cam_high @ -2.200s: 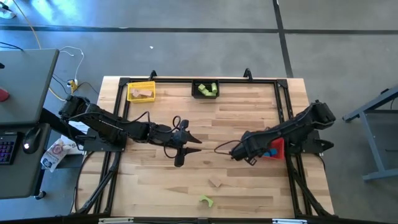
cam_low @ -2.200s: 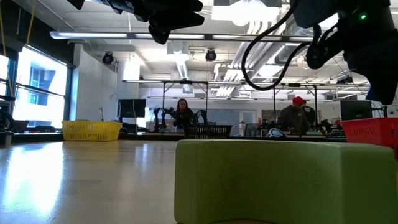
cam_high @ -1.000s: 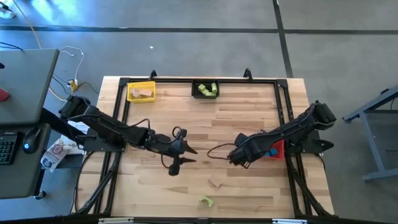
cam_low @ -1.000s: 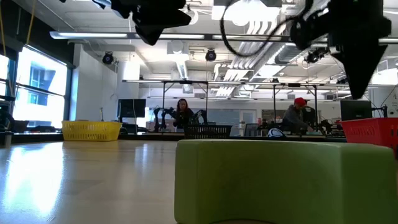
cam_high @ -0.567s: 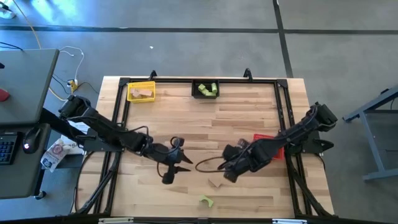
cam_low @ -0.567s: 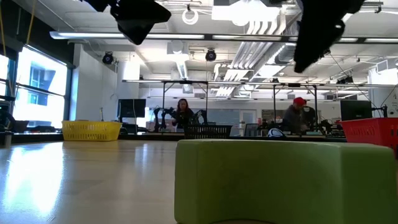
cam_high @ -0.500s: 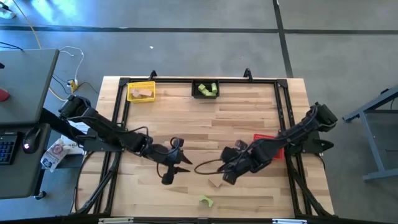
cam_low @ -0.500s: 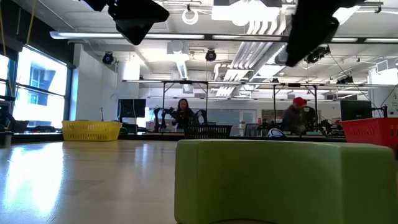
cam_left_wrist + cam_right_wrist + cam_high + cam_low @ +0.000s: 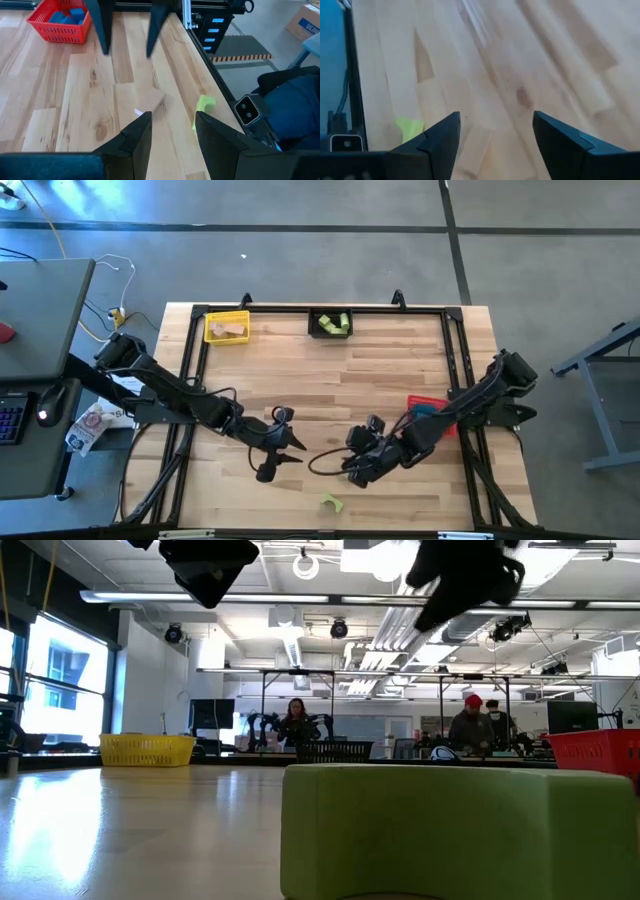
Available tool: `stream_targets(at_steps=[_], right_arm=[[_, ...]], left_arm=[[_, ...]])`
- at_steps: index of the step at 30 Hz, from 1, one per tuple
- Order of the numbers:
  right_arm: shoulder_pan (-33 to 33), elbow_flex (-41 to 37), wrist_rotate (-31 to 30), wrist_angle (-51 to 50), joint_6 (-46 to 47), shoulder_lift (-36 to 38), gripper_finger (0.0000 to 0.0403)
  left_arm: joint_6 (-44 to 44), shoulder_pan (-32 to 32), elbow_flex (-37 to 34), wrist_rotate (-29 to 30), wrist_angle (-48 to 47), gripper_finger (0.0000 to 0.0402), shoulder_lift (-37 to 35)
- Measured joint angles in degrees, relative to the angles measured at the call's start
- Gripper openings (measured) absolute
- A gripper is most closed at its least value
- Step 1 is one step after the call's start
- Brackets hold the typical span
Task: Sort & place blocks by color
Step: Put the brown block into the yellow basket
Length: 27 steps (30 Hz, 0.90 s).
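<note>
Blocks are mostly sorted already, as far as the bins show: tan wood pieces lie in the yellow bin (image 9: pixel 226 327), light green ones in the black bin (image 9: pixel 330 323), both at the far edge of the bench (image 9: pixel 380 370), and blue ones fill the red bin (image 9: pixel 56 21) at the right side. Two strays appear to be left on the bare wood near the front edge: a tan wood block (image 9: pixel 150 100) and, just beyond it toward the edge, a light green block (image 9: pixel 331 503).

By the overhead view, the right pincer (image 9: pixel 357 468) hangs over the spot where the tan block lies, its fingers spread wide and gripping nothing; that block shows between them in its own wrist view. Its grasp looks like the next step, then the yellow bin. The left pincer (image 9: pixel 268 467) waits close by, parted and empty.
</note>
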<state>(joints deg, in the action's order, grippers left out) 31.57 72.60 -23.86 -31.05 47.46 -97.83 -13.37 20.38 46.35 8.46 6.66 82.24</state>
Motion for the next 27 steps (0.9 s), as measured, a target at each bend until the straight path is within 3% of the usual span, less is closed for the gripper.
stream_targets(at_steps=[10, 18, 27], right_arm=[[0.15, -0.02, 10.50, 0.12, 6.52, -8.21, 0.0238], [0.37, -0.04, 13.22, 3.82, 6.52, -12.31, 0.0238], [0.37, -0.04, 13.18, 5.70, 6.52, -14.90, 0.0238]], left_arm=[[-0.02, -0.02, 0.00, 1.23, -0.01, 0.0140, 0.00], [-0.02, -0.02, 0.00, 2.05, -0.01, 0.0140, 0.00], [-0.02, -0.04, 0.00, 9.29, -0.02, 0.0140, 0.00]])
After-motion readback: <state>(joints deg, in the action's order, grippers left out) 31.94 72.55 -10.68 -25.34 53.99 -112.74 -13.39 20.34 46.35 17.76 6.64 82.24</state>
